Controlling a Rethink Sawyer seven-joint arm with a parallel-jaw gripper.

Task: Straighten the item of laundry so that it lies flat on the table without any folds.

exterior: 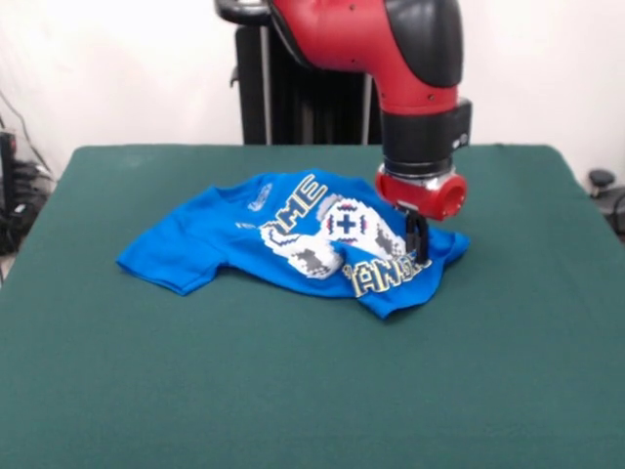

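Lying crumpled on the green tabletop (pixel 293 391), slightly toward the far side, the blue T-shirt (pixel 293 239), with the white controller print and yellow-white letters bent by folds. One sleeve spread toward the picture's left. Reaching down from above, the red and black arm (pixel 415 88), its dark tool (pixel 418 239) touching the shirt's right part. Tool fingers close together, maybe pinching cloth, cannot tell for sure.
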